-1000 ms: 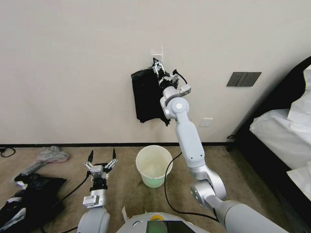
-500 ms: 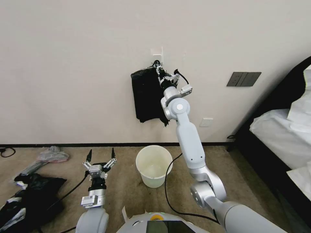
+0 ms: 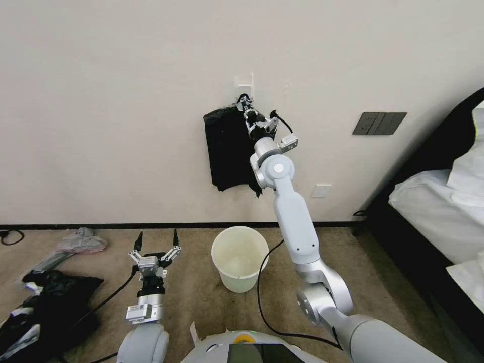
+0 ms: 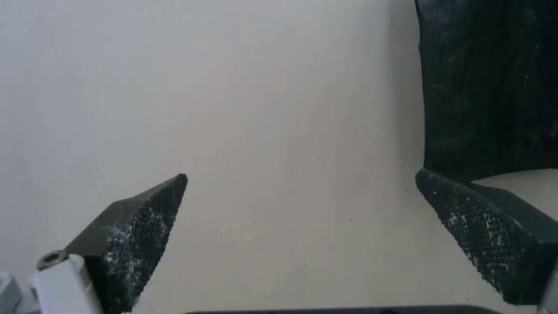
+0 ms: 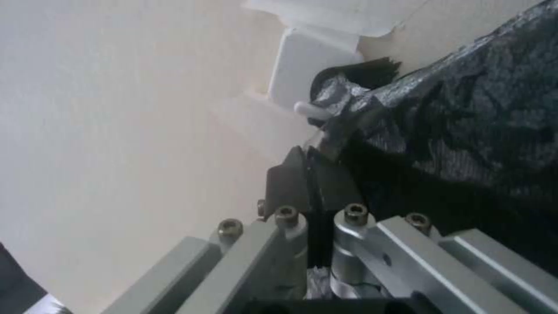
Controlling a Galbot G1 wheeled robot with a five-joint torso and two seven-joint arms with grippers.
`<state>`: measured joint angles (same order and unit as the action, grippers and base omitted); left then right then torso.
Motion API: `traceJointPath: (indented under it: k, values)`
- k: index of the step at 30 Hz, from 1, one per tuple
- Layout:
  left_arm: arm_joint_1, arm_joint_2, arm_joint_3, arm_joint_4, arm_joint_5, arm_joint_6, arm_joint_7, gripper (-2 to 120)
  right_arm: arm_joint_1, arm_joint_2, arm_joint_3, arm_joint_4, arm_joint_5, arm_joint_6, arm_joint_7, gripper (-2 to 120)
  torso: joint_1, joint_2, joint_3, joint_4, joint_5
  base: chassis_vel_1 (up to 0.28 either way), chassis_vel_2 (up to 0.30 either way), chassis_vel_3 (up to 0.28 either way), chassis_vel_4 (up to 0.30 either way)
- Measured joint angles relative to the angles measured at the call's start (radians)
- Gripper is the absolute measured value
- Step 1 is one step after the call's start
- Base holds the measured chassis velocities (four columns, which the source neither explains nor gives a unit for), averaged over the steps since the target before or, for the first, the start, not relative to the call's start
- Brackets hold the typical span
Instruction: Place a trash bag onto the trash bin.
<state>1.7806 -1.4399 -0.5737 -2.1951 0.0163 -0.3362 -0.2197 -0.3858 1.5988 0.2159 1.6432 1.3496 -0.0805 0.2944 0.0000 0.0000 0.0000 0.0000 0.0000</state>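
I see my right gripper (image 3: pixel 244 102) pinched onto the thin glossy black plastic trash bag (image 3: pixel 227 148) hanging high on the wall, above the floor-standing round cream-white plastic trash bin (image 3: pixel 240 258), my left gripper (image 3: pixel 157 241) spread wide.

We are in a bedroom, or a room fitted out as one. Our landmark is the bed (image 3: pixel 443 212) at the right edge of the head view: a dark frame with white bedding heaped on it. Left of the bed runs a plain cream wall (image 3: pixel 111 101) carrying a dark switch panel (image 3: pixel 379 123) and, lower, a white socket (image 3: pixel 320 190). A black skirting board (image 3: pixel 101 226) meets a brownish carpet (image 3: pixel 201 292) that spreads from the bed's foot toward us. Far from the bed, crumpled black bags (image 3: pixel 45 302) lie on that carpet.
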Motion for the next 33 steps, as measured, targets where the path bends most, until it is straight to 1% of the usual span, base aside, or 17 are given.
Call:
traceJointPath:
  k: [3,5,8,17,21,22,26,31,33]
  values:
    - [-0.001,0.0,0.001,0.0,0.0,0.001,0.0,100,-0.02,-0.015,-0.014,0.028,-0.015,-0.001,0.0,0,0.0,0.0,0.0,0.0,0.0,0.0,0.0,0.0,0.0]
    - [-0.002,0.0,0.002,0.0,0.0,0.001,0.0,100,-0.066,-0.047,-0.04,0.072,-0.039,-0.006,-0.003,0,0.0,0.0,0.0,-0.0001,0.0,0.0,0.0,0.0,0.0]
    - [-0.003,0.0,0.005,0.004,0.0,0.001,0.0,100,-0.111,-0.068,-0.052,0.098,-0.067,-0.012,-0.012,0,0.0,0.0,0.0,-0.0002,0.0001,0.0,0.0,0.0,0.0]
    - [0.0,0.003,0.009,0.003,0.001,0.0,0.0,100,-0.215,-0.085,-0.075,0.114,-0.128,-0.016,-0.03,0,0.0,0.0,0.0,0.0001,0.0001,0.0,0.0,0.0,0.0]
    - [0.009,0.003,0.006,0.001,0.001,-0.005,0.0,100,-0.296,-0.097,-0.104,0.157,-0.179,-0.018,-0.043,0,0.0,0.0,0.0,0.0,0.0,0.0,0.0,0.0,0.0]
    - [0.009,0.003,0.006,0.001,0.001,-0.005,0.0,100,-0.296,-0.097,-0.104,0.157,-0.179,-0.018,-0.043,0,0.0,0.0,0.0,0.0,0.0,0.0,0.0,0.0,0.0]
    - [0.013,0.003,0.009,-0.002,0.001,-0.009,-0.001,100,-0.374,-0.11,-0.123,0.202,-0.234,-0.02,-0.051,0,0.0,0.0,0.0,0.0,0.0,0.0,0.0,0.0,0.0]
    - [0.011,0.002,0.015,-0.002,0.002,-0.009,-0.001,100,-0.42,-0.126,-0.135,0.233,-0.266,-0.02,-0.055,0,0.0,0.0,0.0,0.0,0.0,0.0,0.0,0.0,0.0]
    - [0.011,0.0,0.023,-0.002,0.006,-0.009,-0.001,100,-0.468,-0.14,-0.145,0.263,-0.302,-0.02,-0.063,0,0.0,0.0,0.0,-0.0001,0.0,0.0,0.0,0.0,0.0]
